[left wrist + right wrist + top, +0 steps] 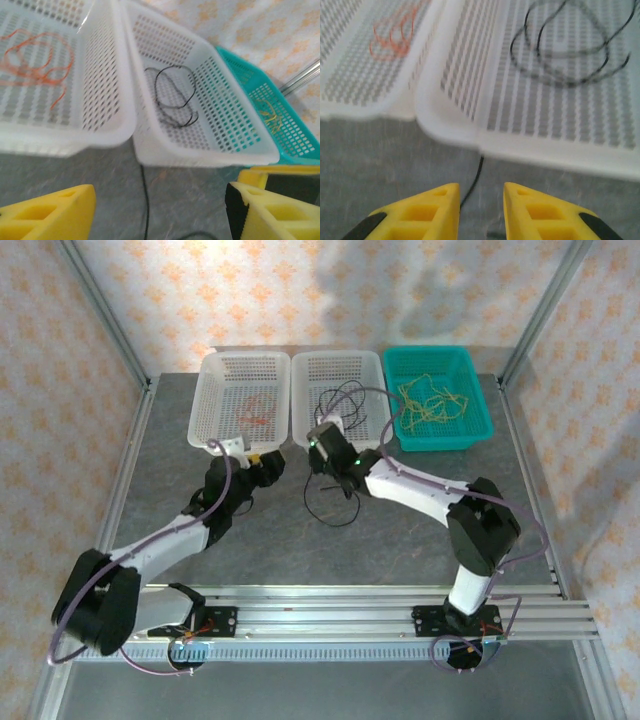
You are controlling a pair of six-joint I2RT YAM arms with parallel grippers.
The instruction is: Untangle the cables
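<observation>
Nearly done: left gripper (160, 192) gapes empty; right gripper (481, 192), slightly parted, must pinch the black cable (478, 167) trailing onto the bench (300, 550).

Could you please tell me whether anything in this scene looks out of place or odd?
Yes: a black cable lies out on the table, trailing from the front wall of the middle white basket, while other black cable loops sit inside that basket. The orange-red cable and the yellow cables look fully contained.

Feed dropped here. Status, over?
Left pincer open, empty. Right pincer narrowly open. Black cable in middle basket, black strand on table below rim.
</observation>
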